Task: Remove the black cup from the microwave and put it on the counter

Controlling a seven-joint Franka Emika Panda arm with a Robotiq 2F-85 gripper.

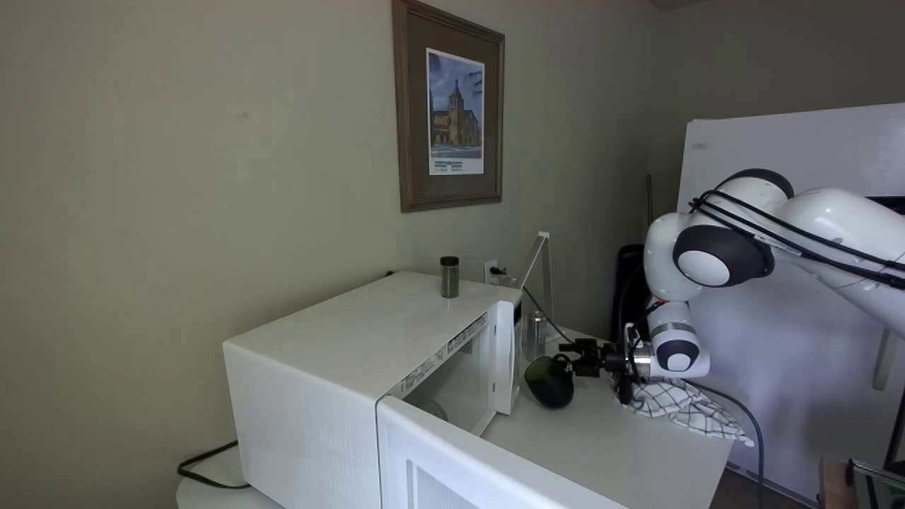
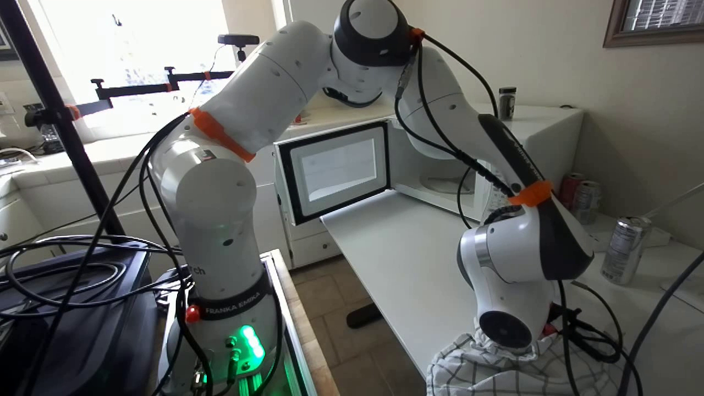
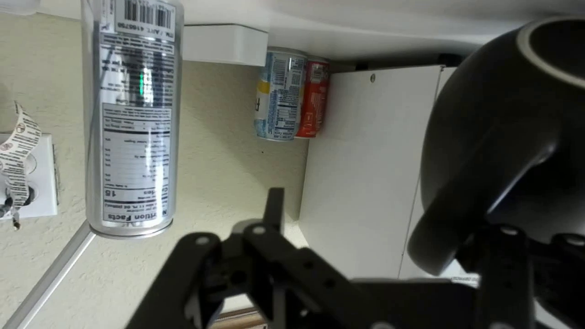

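Outside the microwave (image 1: 304,424), near its control-panel end, the black cup (image 1: 555,389) leans, its base-to-mouth axis slanting, mouth tipped toward the microwave and handle (image 3: 480,192) turned to the gripper (image 3: 374,228). Whether the base touches the counter (image 1: 601,442), I cannot tell. I count one cup, one microwave with its door (image 2: 335,206) open, one jar (image 1: 450,279) on the microwave's top and three cans (image 3: 132,123) off its side wall. The arm (image 2: 286,71) arches high, then slopes down to a near-level gripper aimed toward the microwave's side. The jaws stand apart; whether they touch the handle is unclear.
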